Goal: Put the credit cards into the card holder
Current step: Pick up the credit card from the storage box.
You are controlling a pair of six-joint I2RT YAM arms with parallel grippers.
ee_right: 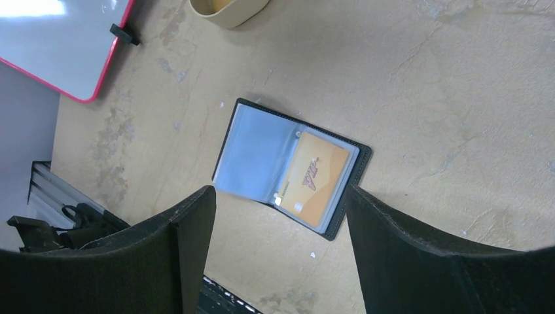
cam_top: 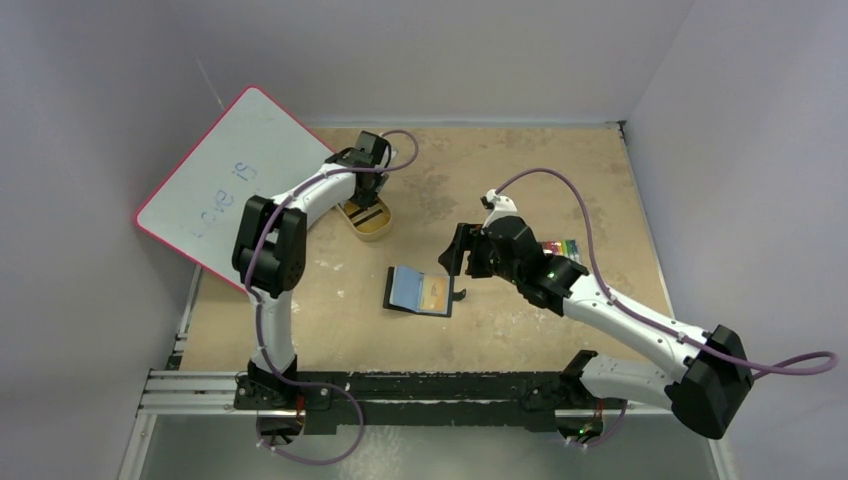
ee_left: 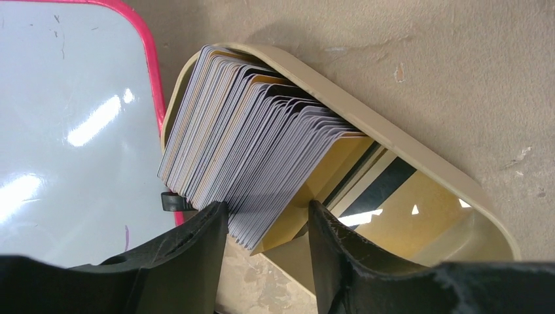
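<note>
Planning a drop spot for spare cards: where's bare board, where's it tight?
Free: far-right corner of the tan board, behind the right gripper; also the strip between the open black card holder and the black base rail. Crowded: the gold oval tin of credit cards under the left gripper, beside the pink-rimmed whiteboard.

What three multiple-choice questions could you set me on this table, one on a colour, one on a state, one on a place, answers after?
1. The rim of the whiteboard is: A green, B pink, C black.
2. The card holder lies: A shut, B open with one orange card inside, C open without cards.
3. The stack of cards stands: A in the beige tin, B on the whiteboard, C in the card holder.
Answers: B, the pink edge shows beside the tin; B, one card sits in a clear sleeve; A, the tin's wall rings the stack.
</note>
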